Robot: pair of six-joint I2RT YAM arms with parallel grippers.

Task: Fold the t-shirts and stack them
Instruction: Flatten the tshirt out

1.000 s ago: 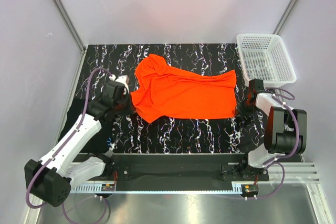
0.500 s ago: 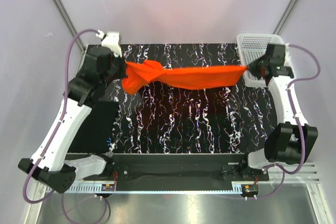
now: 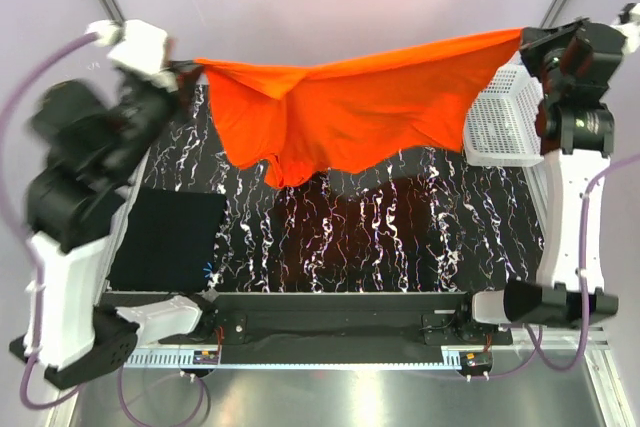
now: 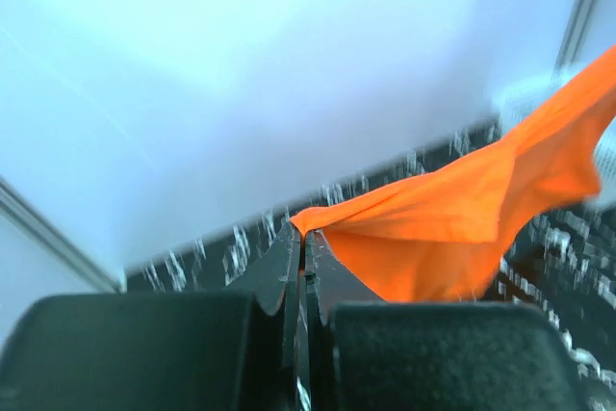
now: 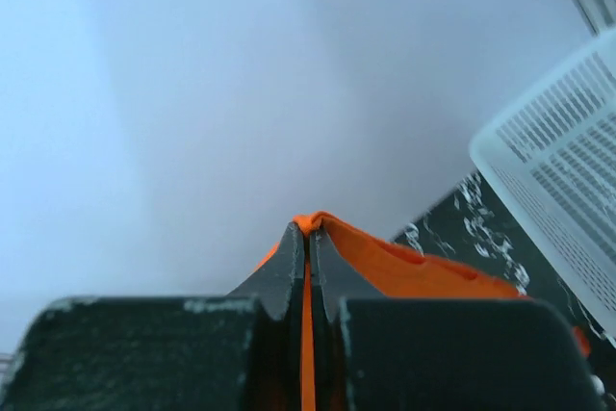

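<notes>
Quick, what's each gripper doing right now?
Left gripper: closed on the orange shirt.
Right gripper: closed on the orange shirt too.

From above, the left arm point(image 3: 85, 167) is blurred, so its outline is unclear, as is the grip at the left corner of the orange shirt point(image 3: 340, 107). The hanging orange shirt hides the far strip of the counter point(image 3: 380, 227) and the far-left corner of the basket point(image 3: 500, 117). The black shirt point(image 3: 170, 242), below the orange shirt's left end, is clear of the left arm. The right arm point(image 3: 570, 147), at the orange shirt's right corner, is cut off by the right edge. In the left wrist view the orange shirt is blurred and runs off the right edge, and the basket behind it is only a pale smudge. In the right wrist view the right fingers point(image 5: 284, 281) hide most of the orange shirt, and the basket is cut off at the right edge.
</notes>
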